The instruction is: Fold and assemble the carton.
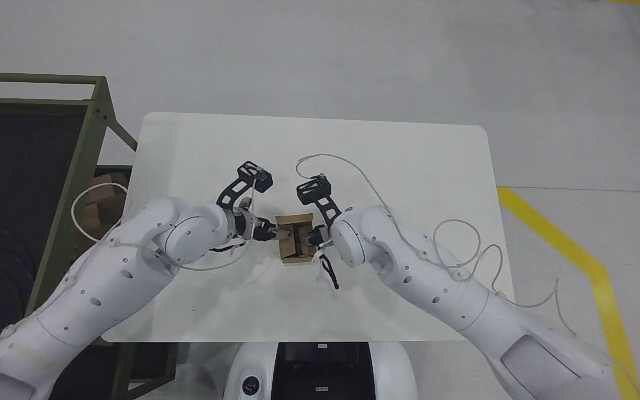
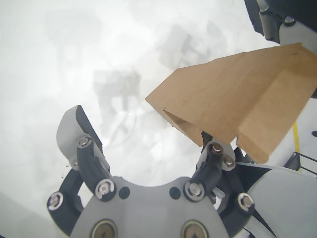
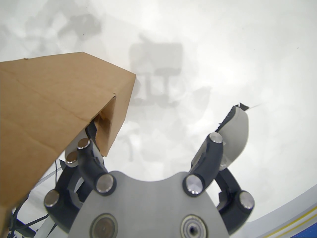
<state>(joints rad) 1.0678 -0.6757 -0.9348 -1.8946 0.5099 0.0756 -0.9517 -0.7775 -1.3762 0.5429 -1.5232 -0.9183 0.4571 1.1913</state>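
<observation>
2 claws, both spread wide, neither pinching. Left claw (image 2: pixel 143 127) has 1 side tucked under the carton (image 2: pixel 223 95) edge; right claw (image 3: pixel 161 127) has 1 side poked into its open end. Carton is between them over the tabletop (image 1: pixel 420 160), partly folded. Likely light, thin cardboard: stiff panels, bends at creases, dents if squeezed. Best hold: flat wall beside a crease, not loose flaps.

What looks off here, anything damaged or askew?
The black rubber pad on the right tool looks frayed, its tip corner peeling away. The small brown cardboard carton is just half-folded, not visibly damaged.
</observation>
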